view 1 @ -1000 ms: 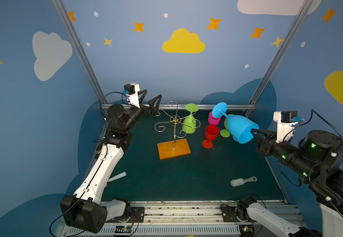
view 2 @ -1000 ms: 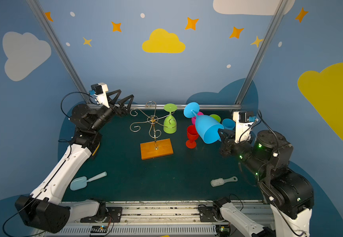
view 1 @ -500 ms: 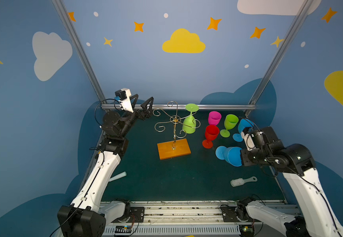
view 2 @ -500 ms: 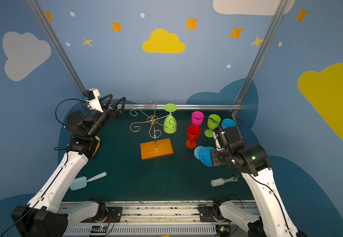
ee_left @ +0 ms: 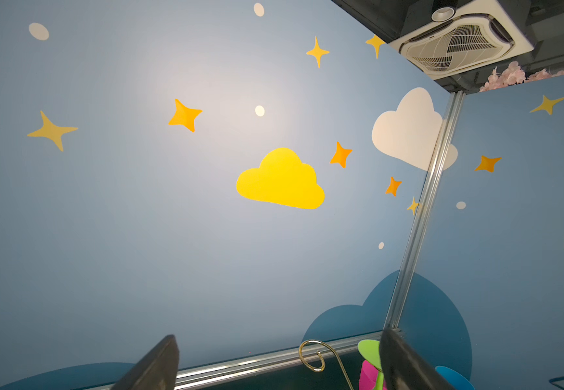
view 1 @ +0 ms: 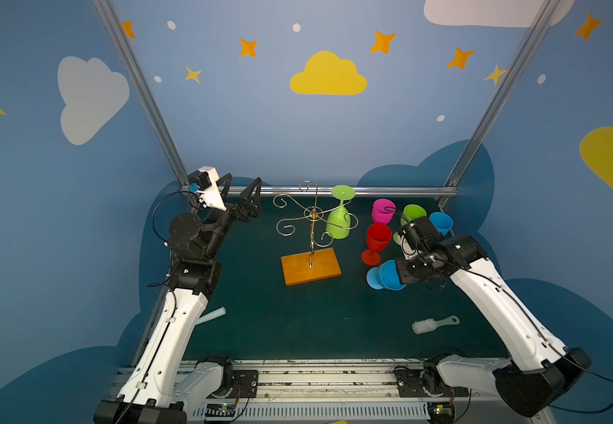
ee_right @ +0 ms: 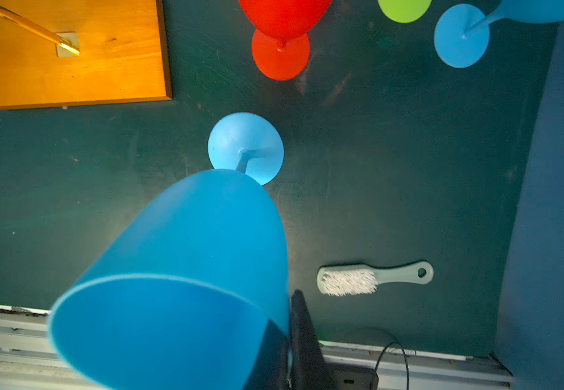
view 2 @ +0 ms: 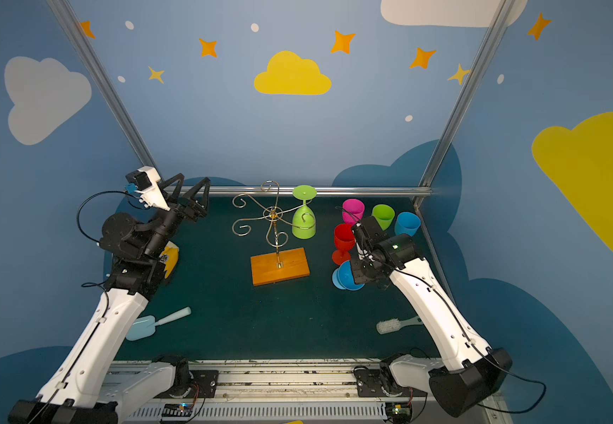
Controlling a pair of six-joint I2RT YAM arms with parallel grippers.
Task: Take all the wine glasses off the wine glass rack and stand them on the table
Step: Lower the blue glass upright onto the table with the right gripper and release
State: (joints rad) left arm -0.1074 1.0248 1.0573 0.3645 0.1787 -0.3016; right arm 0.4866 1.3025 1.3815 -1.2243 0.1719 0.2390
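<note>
Dark green mat (view 1: 297,323) fills the cell floor. Your left gripper (view 1: 244,178) is raised at the back-left corner, fingers spread wide, nothing between them. Wine glass rack (view 1: 310,268) stands mid-mat, with a lime wine glass (view 1: 338,224) hanging upside down on a right-hand arm. Your right gripper (view 1: 404,274) is clamped on the rim of a blue wine glass (view 1: 389,276). That glass is tilted, low, clear of the rack and beside the red glass (view 1: 376,238). Brush (view 1: 433,325) lies near the front.
</note>
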